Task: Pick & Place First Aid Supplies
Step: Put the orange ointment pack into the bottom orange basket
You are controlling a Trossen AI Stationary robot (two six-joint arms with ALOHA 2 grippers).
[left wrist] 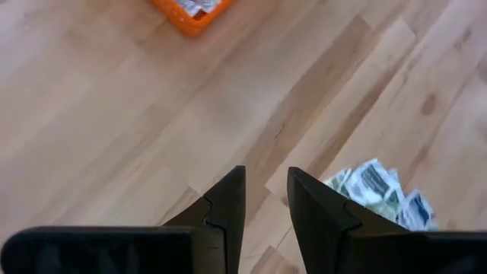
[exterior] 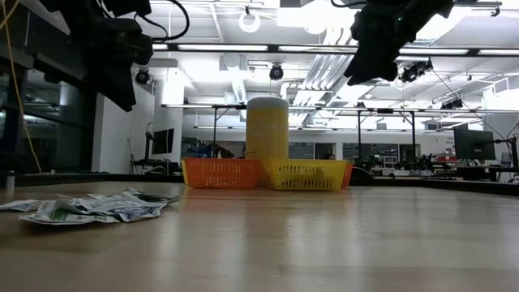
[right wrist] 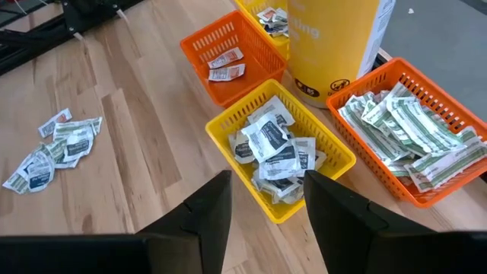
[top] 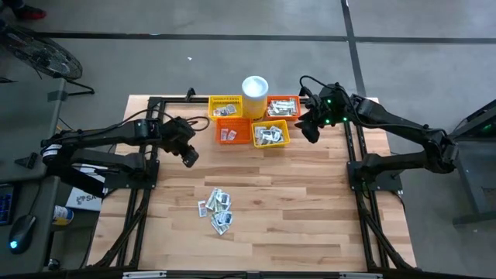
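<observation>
A loose pile of first aid sachets [top: 217, 209] lies flat on the wooden table near its middle, also seen in the left wrist view [left wrist: 377, 190] and the right wrist view [right wrist: 53, 148]. Four mesh baskets stand at the far edge. The yellow basket [right wrist: 278, 152] and the orange basket [right wrist: 411, 133] hold many sachets. Another orange basket [right wrist: 224, 53] holds a few. My left gripper [top: 188, 156] hangs open above bare table, left of the baskets, with nothing between its fingers [left wrist: 266, 202]. My right gripper [top: 310, 133] hangs open in the air, right of the yellow basket, also with nothing between its fingers [right wrist: 266, 202].
A tall cylindrical cup [top: 255, 87] stands between the far baskets. A second yellow basket [top: 225, 107] sits at the far left of the group. Dark frame rails [top: 147, 178] run along both table sides. Bare wood lies between the pile and the baskets.
</observation>
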